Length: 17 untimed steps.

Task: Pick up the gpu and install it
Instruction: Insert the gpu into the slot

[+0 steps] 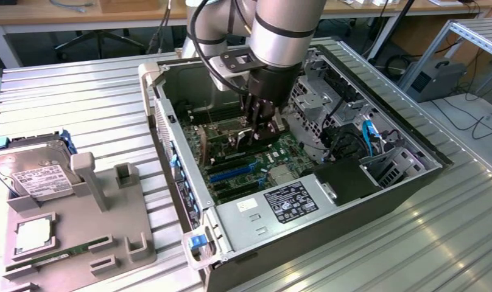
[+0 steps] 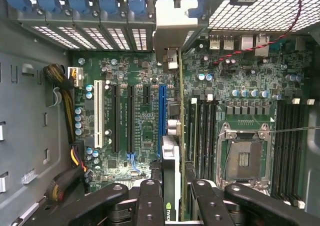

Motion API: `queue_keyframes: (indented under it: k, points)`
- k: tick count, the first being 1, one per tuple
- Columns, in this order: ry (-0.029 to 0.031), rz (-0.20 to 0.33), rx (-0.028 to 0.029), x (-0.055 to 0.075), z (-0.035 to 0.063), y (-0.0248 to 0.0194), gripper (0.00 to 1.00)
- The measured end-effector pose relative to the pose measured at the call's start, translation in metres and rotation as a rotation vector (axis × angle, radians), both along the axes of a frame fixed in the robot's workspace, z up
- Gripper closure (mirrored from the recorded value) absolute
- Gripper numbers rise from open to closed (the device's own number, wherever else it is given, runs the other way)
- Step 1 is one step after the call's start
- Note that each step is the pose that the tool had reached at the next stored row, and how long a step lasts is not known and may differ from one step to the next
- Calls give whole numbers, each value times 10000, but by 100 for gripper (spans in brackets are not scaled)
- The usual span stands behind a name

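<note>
Gripper (image 2: pixel 175 205): black metal fingers (image 2: pixel 150 201) clamped on gpu (image 2: pixel 170 161), which stands upright and edge-on inside open computer case (image 1: pixel 396 198). Card is thin green board with black face; silver angled bracket (image 2: pixel 172 26) at far end meets perforated rear slot covers. Card stands over green motherboard (image 2: pixel 135 61), just beside long blue slot (image 2: pixel 161 116); whether seated, cannot tell. Grey sheet-metal power supply (image 1: pixel 254 226) bears black label, writing unreadable. At exterior view's left, grey moulded tray (image 1: pixel 124 243) holds silver hard drive (image 1: pixel 35 176) with white label.
</note>
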<state>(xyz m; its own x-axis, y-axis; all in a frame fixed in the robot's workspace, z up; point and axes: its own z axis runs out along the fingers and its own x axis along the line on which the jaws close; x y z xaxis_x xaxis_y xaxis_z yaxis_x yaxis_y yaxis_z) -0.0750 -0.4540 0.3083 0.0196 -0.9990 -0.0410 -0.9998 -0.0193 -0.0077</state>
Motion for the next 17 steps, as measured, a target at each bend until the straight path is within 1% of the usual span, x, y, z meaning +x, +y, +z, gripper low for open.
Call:
queue_keyframes:
  k: [6, 8, 10, 12, 17]
  points:
    - [-1, 0, 3, 0, -26, 0, 73]
    - [-2, 0, 4, 0, -68, 0, 73]
    - [-1, 1, 3, 0, -139, 0, 73]
    - [-2, 1, 3, 0, -164, 0, 73]
    - [-1, 0, 2, 0, -174, 0, 73]
